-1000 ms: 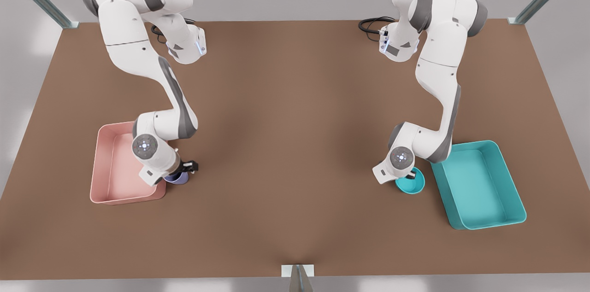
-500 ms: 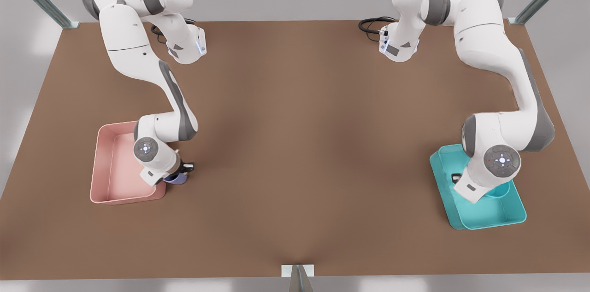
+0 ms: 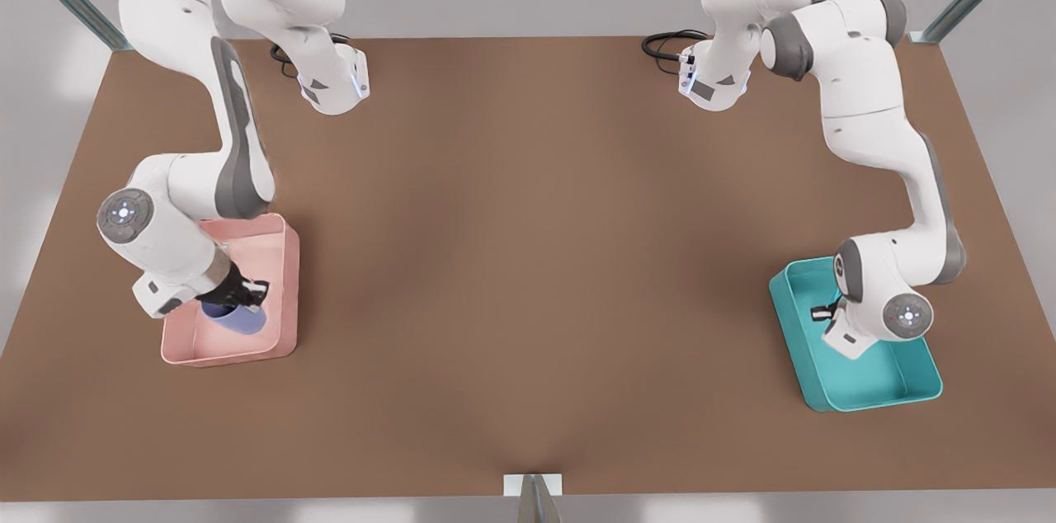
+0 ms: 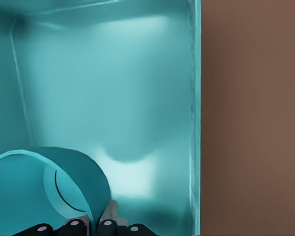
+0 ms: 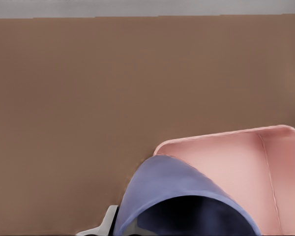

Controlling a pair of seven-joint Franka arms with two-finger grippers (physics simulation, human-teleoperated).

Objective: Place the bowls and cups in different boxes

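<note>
**Cup over pink box, bowl over teal box**

Left gripper (image 4: 91,227) (arm on the front view's right): fingers pinch the rim of the teal bowl (image 4: 44,189), one finger inside, one outside. Bowl is tilted, opening partly toward the wrist cam. It sits w/in the teal box (image 4: 193,123), near one long wall; can't tell if it touches the box floor. In the front view this gripper (image 3: 825,313) is over the teal box (image 3: 924,374), w/ the wrist blocking the bowl there. The box lies on the brown counter (image 3: 528,259) at the front view's right, long side running roughly front to back.

Right gripper (image 3: 247,292) (arm on the front view's left): clamped on the lavender cup (image 3: 235,318), gripping at the rim. Cup is tipped well off upright, dark opening showing in the right wrist view, where the cup (image 5: 177,189) is close to the cam. It hangs inside the outline of the pink box (image 3: 285,292), toward that box's near end; contact w/ the floor can't be judged. Right wrist view also shows a rounded corner of the pink box (image 5: 226,147) behind the cup, w/ bare counter beyond.

The two boxes are well apart, at opposite ends of the counter. Black cables (image 3: 664,44) lie at the far edge near one arm base.
</note>
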